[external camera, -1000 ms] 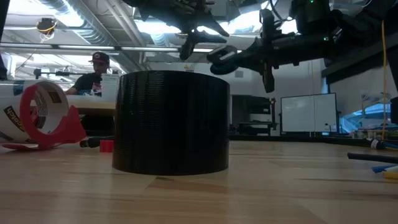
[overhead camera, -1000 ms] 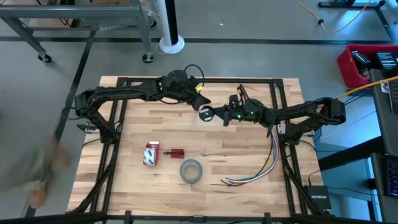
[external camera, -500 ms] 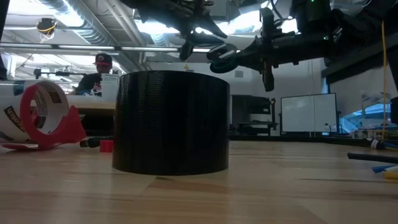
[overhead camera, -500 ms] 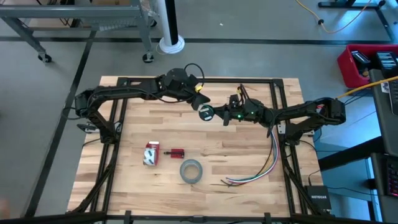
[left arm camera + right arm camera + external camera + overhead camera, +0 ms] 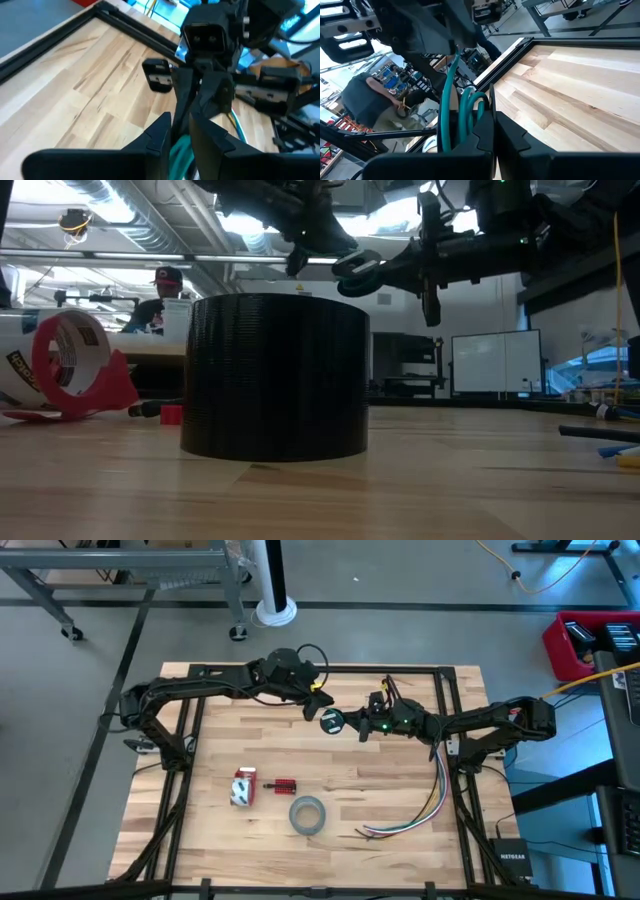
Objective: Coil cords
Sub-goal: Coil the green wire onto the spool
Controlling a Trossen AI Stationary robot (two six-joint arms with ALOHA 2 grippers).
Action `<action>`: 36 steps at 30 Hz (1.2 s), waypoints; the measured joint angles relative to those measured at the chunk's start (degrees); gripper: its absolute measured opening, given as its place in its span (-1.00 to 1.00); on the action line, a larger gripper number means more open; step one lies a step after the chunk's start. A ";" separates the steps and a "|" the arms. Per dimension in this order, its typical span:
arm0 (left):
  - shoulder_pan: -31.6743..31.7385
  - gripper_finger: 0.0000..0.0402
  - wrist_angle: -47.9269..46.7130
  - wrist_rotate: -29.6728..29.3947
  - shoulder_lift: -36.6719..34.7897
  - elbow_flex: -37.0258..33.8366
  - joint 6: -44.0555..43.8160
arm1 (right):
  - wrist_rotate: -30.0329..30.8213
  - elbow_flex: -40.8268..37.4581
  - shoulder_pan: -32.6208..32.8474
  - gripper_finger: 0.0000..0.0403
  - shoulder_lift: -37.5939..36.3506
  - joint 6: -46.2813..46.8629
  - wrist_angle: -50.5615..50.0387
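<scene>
The cord shows as a small dark coil [image 5: 330, 722] held above the far middle of the table; in the wrist views it looks teal, with loops [image 5: 470, 107] and one strand [image 5: 451, 75] running up to my left gripper. My right gripper [image 5: 340, 723] is shut on the coil. My left gripper [image 5: 317, 693] is just beyond it toward the far left, part open at the strand [image 5: 179, 147]. In the low view both grippers hang high, the coil [image 5: 356, 270] between them. My left gripper is part open with a single strand of the cord [image 5: 180, 145] between its two fingers, clear of the table; the strand runs on to the coil in the other gripper. My right gripper pinches the coil's loops [image 5: 472, 117] between its two fingers, coming level from the table's right. The coil is lifted clear of the table and its loops stand up past the fingertips.
A grey tape roll [image 5: 307, 815] lies near the front middle and fills the low view [image 5: 275, 375]. A red-and-white tape dispenser [image 5: 243, 788] and a small red piece [image 5: 284, 785] lie left of it. Multicoloured wires [image 5: 425, 805] lie at the right. A person [image 5: 155, 295] stands beyond the table.
My left gripper has shifted a little and turned beside the coil, still part open at the strand. The coil stays in place.
</scene>
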 joint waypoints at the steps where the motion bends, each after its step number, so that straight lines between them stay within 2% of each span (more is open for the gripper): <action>1: 0.00 -0.69 -0.78 0.02 -0.37 -0.02 0.35 | 0.00 0.00 0.00 -0.97 0.00 0.01 0.00; 9: -0.07 -0.69 -5.32 0.00 -4.70 -0.02 3.71 | 0.00 0.05 0.00 -0.97 0.00 0.00 0.08; 14: -0.20 -0.69 -7.68 -0.02 -5.02 -0.02 5.84 | -0.04 0.09 0.00 -0.97 -0.02 0.01 0.28; 28: 0.33 -0.69 -20.49 -0.15 -4.76 -0.02 3.37 | -1.46 0.09 0.00 -0.97 -0.02 0.78 0.61; 31: 0.59 -0.69 -23.14 -3.09 -4.76 -0.02 2.91 | -1.46 0.09 0.00 -0.97 -0.02 1.29 0.61; 36: -0.27 -0.69 -25.10 -8.78 -4.74 -0.02 6.90 | -1.46 0.09 -0.02 -0.97 -0.02 1.32 0.61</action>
